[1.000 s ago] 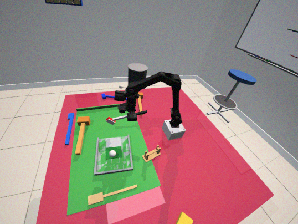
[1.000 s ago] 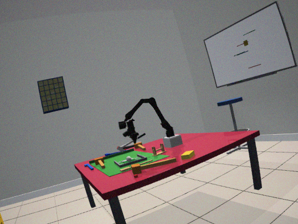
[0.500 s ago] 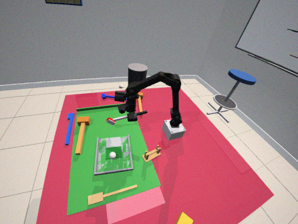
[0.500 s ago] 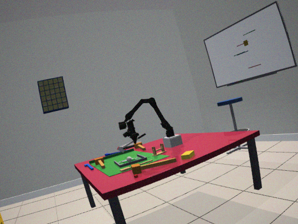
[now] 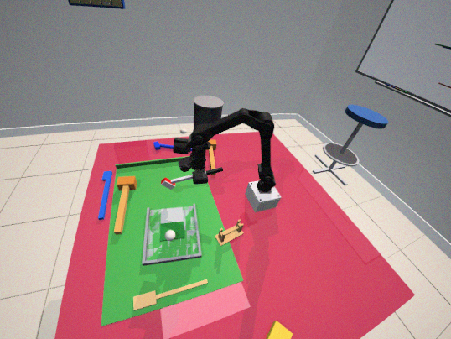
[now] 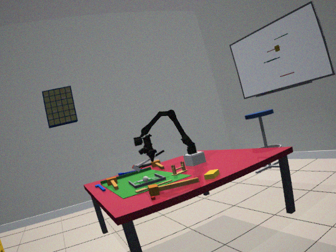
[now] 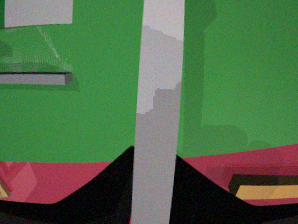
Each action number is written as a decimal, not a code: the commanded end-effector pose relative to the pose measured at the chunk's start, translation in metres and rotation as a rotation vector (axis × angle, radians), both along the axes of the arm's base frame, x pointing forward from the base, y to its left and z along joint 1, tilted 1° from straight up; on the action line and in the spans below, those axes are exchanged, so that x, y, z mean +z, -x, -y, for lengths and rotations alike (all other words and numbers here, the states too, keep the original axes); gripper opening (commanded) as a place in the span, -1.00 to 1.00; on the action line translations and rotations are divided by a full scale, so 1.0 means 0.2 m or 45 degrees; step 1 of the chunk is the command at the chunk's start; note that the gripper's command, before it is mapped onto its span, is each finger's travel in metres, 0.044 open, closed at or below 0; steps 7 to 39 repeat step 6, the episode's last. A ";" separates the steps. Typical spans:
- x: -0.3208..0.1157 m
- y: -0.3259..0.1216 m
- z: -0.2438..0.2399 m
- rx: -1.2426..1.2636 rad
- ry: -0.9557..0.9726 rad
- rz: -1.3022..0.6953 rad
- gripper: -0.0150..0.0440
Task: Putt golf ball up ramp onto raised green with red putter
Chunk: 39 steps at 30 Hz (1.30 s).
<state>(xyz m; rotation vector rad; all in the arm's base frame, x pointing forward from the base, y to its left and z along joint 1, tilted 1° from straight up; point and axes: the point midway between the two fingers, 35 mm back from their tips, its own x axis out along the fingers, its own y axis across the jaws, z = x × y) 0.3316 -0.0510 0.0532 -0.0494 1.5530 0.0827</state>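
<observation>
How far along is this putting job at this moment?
Done: the red-headed putter with grey shaft is picked up, and the white golf ball already sits on the green square inside the grey-framed raised green. In hand: the end effector is shut on the putter shaft. Left: apparently nothing but confirming the ball has come to rest there.

- Grey walls (image 6: 131, 62) meet a cream tiled floor (image 6: 237, 224).
- Whiteboard (image 6: 281, 50) upper right.
- Blue-topped stool (image 6: 260, 115) below it.
- Gridded panel (image 6: 59, 106) at left.
</observation>
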 end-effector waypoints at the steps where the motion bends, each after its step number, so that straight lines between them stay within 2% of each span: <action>1: 0.00 0.00 0.00 0.000 0.001 0.005 -0.49; 39: 0.00 0.00 0.00 0.000 0.001 0.005 -0.49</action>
